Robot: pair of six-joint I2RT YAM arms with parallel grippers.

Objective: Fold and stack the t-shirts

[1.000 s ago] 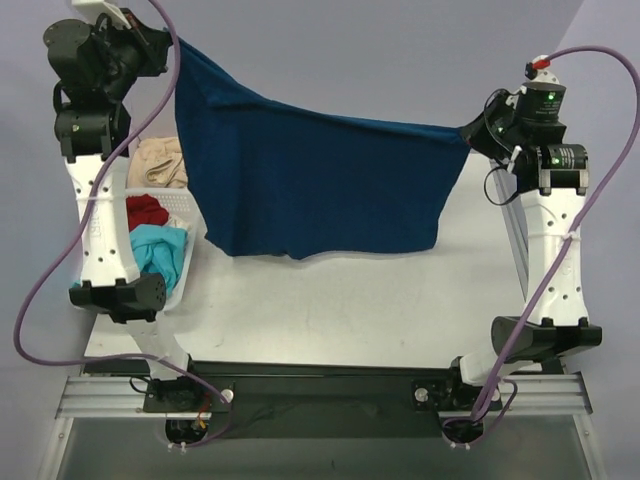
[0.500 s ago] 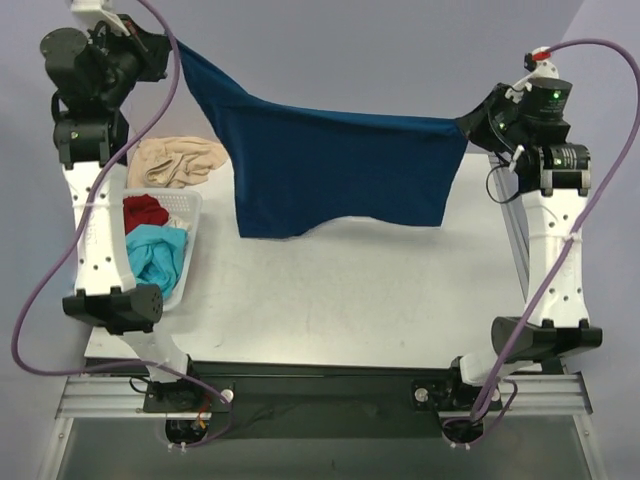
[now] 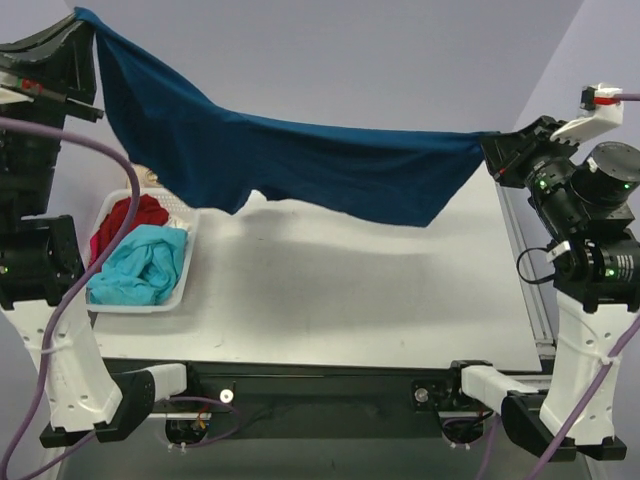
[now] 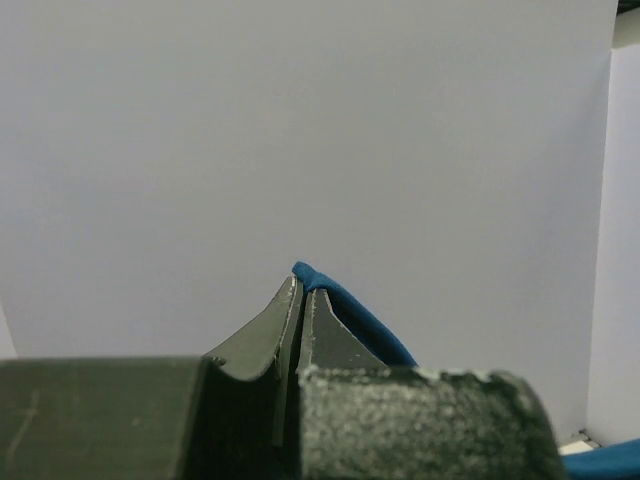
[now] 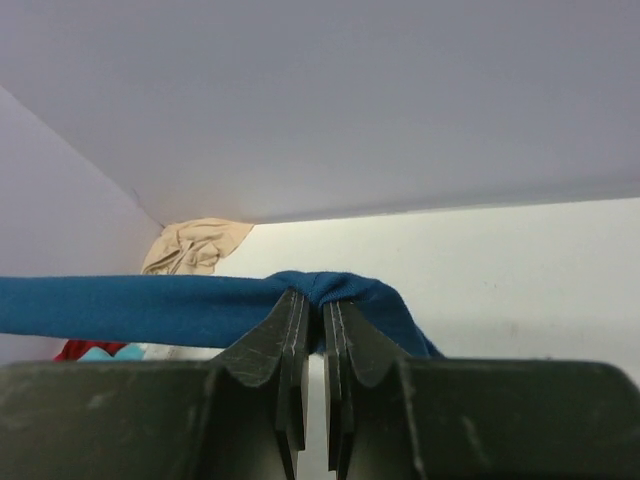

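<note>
Surface and room: the counter [image 3: 330,300] is plain white with faint scuffs and fills the middle of the top view. A pale lilac-grey wall [image 3: 350,60] runs behind it across the whole upper frame. A soft shadow lies on the counter below the hanging cloth.

Upper left of the top view: the left gripper [image 3: 85,20] is raised high. In its wrist view the left gripper [image 4: 300,288] has its jaws pressed together on a thin fold of the navy t-shirt [image 4: 350,315].

Left of the frame: a white basket [image 3: 185,270] sits on the counter. It holds a red t-shirt [image 3: 125,218] at the far end and a turquoise t-shirt [image 3: 135,268] nearer the camera, both crumpled. A purple cable [image 3: 100,280] loops across the left arm.

Centre: the navy t-shirt [image 3: 300,165] is stretched in the air between the two arms, sagging in the middle and deepest towards the right. Its lowest fold hangs clear of the counter.

Right: the right gripper [image 3: 490,148] pinches the shirt's other end, jaws closed on bunched cloth [image 5: 330,285]. Its wrist view also shows a beige cloth [image 5: 200,243] lying at the far left corner.

Markings: a red and white fitting [image 3: 600,97] sits on the right wrist; any writing on it is too small to read.
</note>
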